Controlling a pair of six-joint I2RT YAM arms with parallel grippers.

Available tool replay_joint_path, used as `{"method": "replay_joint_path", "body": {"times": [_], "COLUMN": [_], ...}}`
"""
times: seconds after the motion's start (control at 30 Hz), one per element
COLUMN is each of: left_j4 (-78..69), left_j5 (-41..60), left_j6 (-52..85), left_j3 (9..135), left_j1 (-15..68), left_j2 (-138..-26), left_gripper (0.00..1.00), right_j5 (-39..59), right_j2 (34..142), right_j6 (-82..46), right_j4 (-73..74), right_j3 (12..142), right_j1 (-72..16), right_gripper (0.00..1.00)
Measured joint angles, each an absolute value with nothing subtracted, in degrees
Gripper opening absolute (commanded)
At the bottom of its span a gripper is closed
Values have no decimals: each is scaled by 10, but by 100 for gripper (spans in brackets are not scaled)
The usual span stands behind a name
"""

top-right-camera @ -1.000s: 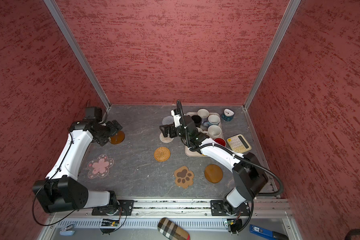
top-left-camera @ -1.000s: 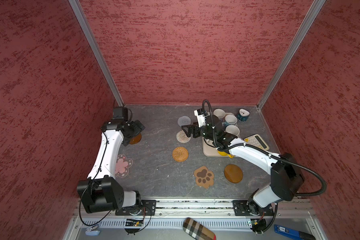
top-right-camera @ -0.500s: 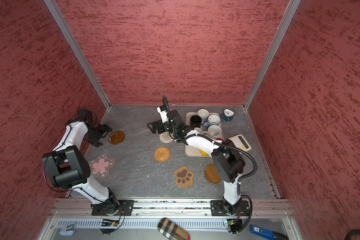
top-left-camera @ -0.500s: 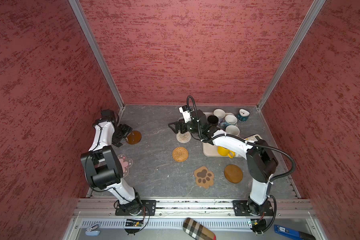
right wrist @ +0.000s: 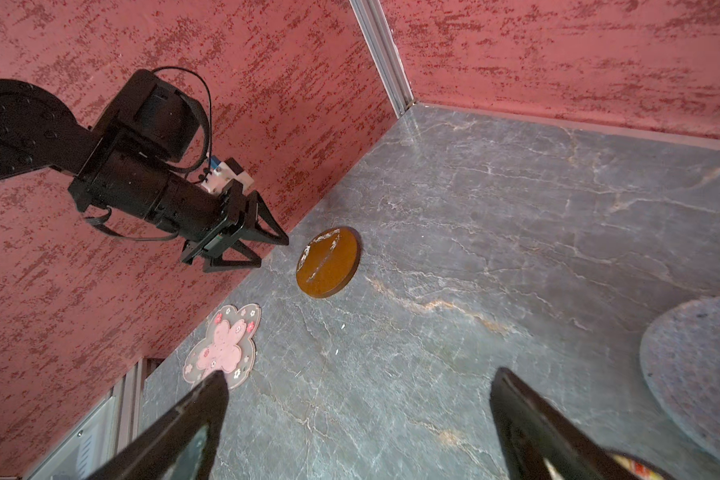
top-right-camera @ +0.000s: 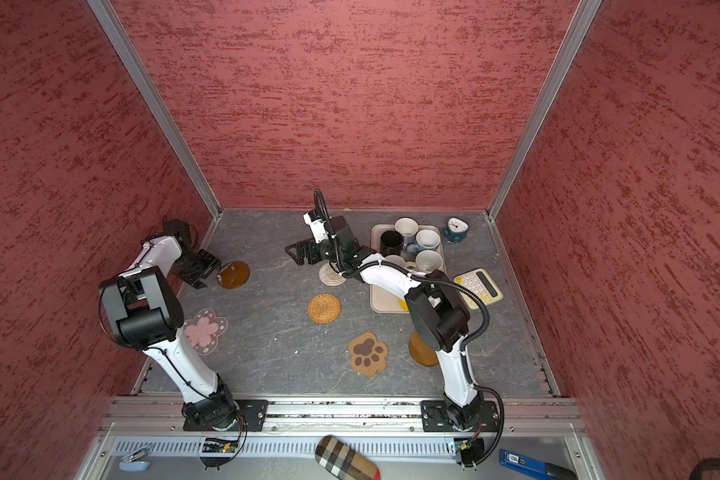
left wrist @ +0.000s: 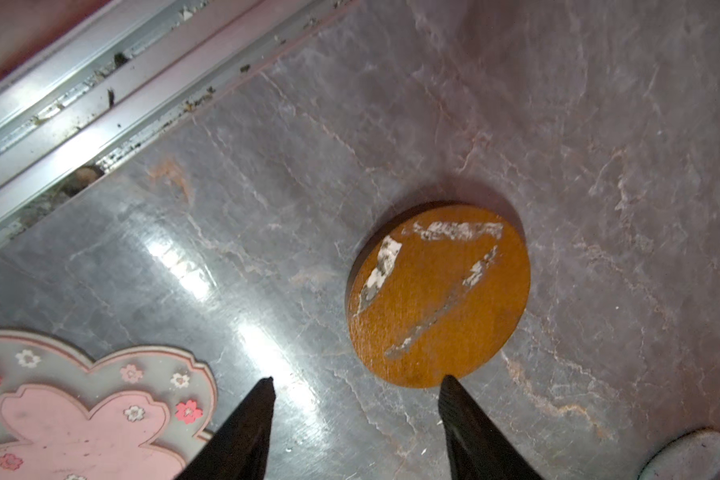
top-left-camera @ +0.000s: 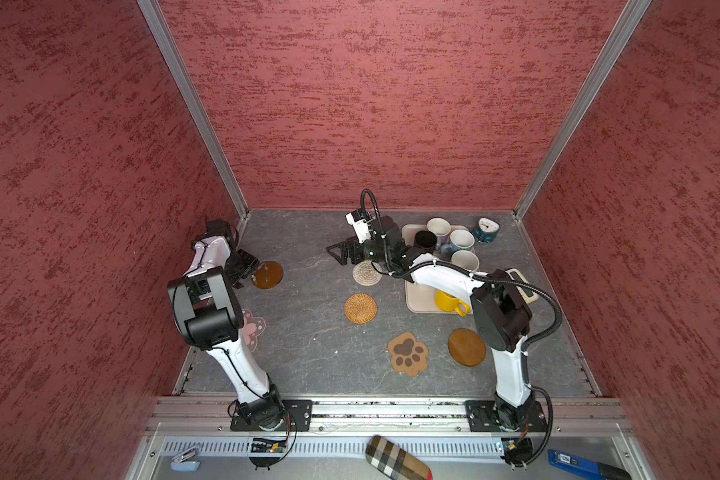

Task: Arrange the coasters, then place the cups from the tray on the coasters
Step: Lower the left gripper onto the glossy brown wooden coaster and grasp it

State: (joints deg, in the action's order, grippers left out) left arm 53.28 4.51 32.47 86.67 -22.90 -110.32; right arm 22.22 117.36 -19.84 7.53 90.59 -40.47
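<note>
- Both top views hang high above the front edge at 6 o'clock. They look steeply down toward the back wall, from far enough off to take in the whole table (top-left-camera: 308,340).
- They are nearly equal, differing only by a slight sideways shift.
- The left wrist view sits close above the table at 10 o'clock. It looks down past the left gripper (left wrist: 357,379) at the wooden disc (left wrist: 439,297) and the pink flower coaster (left wrist: 80,415).
- The right wrist view sits low near 12 o'clock and faces about 9 o'clock, from farther off, past the right gripper (right wrist: 360,373).
- All four views share that disc and flower coaster.
</note>
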Motion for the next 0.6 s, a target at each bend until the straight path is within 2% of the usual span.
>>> {"method": "replay_joint_path", "body": {"times": [0.27,0.6], "left_j4": [525,520], "left_j5": [28,25], "left_j6": [315,301], "left_j3": [900,913], "left_j1": [-218,-190], "left_j2": [-1160,-1198], "left_gripper": [54,51], "right_j5": [225,226], "right_j2": [1174,1174], "right_j6": [-195,-195], "right_j4": [74,75], "right_j3": [906,906], "right_j1": [-405,-404], "right_gripper": [99,99]}}
